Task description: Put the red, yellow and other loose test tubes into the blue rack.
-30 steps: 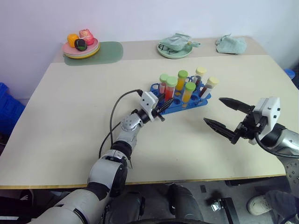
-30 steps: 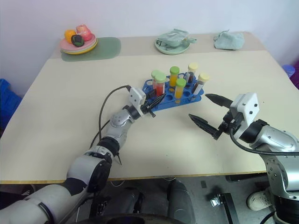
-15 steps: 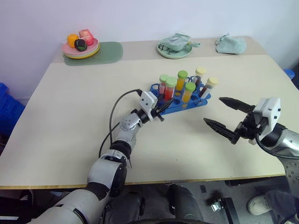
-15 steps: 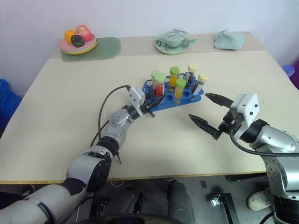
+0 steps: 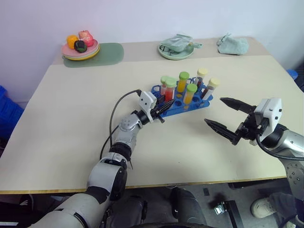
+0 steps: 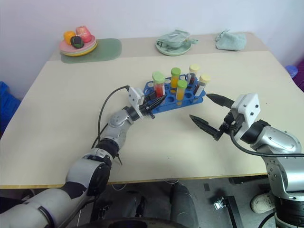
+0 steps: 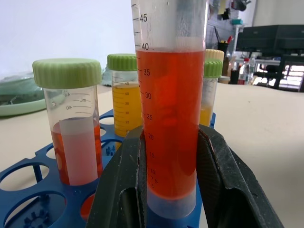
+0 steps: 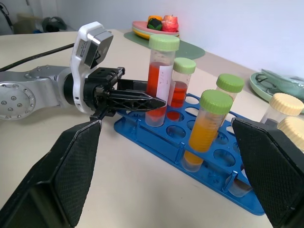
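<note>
Our left tool (image 5: 160, 109) is clamped on a red-filled test tube (image 7: 171, 118) with a light green cap, which is held upright just above the near left end of the blue rack (image 5: 183, 105). We see both black fingers (image 7: 118, 190) pressed against the tube's lower part in the left wrist view. Just beyond it in the rack stands a second red tube (image 8: 179, 85) with a green cap. Further right in the rack we find two yellow-orange tubes (image 8: 205, 128) with green caps, and at its far right end two dark tubes with pale yellow caps (image 5: 211, 88), leaning a little. The rack sits near the middle of the counter (image 5: 71, 118), angled with its right end farther away. To the right of the rack our right tool (image 5: 227, 118) hangs above the counter with its fingers spread wide, gripping nothing, pointing left towards the rack and apart from it. Along the far edge we see a plate of toy fruit (image 5: 80, 46) at the left, a green plate (image 5: 175, 50) in the middle, and a crumpled cloth (image 5: 232, 45) at the right.
</note>
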You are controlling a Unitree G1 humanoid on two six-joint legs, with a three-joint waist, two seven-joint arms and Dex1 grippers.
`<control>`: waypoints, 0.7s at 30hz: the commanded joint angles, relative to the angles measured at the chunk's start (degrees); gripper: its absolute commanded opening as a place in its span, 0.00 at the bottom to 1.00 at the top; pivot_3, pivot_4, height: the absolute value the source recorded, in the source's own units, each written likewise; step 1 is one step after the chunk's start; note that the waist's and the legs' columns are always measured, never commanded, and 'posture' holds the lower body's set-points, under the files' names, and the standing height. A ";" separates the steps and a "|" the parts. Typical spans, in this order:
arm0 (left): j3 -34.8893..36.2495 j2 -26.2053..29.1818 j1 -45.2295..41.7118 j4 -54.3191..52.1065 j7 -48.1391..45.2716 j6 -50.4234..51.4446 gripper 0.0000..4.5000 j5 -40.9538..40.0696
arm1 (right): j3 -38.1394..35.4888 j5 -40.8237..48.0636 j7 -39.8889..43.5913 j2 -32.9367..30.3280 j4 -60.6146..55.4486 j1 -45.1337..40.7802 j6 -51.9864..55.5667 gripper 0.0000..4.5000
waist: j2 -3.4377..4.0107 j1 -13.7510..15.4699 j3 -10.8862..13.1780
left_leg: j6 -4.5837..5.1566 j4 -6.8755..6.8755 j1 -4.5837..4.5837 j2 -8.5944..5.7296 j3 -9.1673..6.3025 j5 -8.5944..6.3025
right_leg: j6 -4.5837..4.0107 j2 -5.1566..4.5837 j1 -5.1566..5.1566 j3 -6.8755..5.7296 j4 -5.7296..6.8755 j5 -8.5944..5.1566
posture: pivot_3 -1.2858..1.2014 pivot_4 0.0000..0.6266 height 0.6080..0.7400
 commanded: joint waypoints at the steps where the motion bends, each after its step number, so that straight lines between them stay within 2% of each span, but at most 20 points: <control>1: -0.10 0.94 2.44 -0.73 0.65 0.89 0.18 0.20 | -0.52 0.44 -0.17 0.09 -0.83 -1.15 -0.57 1.00 | 0.00 -0.03 0.00 | 0.00 0.00 0.00 0.00 0.00 0.00 | 0.00 0.00 0.00 0.00 0.00 0.00 | 0.52 0.24 1.00; 12: -0.97 3.02 3.43 -4.45 1.63 2.30 0.18 0.09 | -0.14 0.41 0.05 0.26 -0.47 -1.52 -0.80 1.00 | 0.00 -0.13 0.00 | 0.00 -0.01 0.01 0.02 0.02 0.00 | 0.00 0.02 -0.01 0.02 0.00 0.00 | 0.52 0.24 1.00; 21: -1.62 1.93 2.07 -4.37 2.97 4.71 0.18 0.41 | 0.21 0.13 0.23 0.50 -0.38 -1.85 -1.01 1.00 | 0.00 0.00 0.00 | 0.00 -0.01 0.00 0.02 0.02 0.00 | 0.00 0.02 -0.01 0.02 0.00 0.00 | 0.52 0.24 1.00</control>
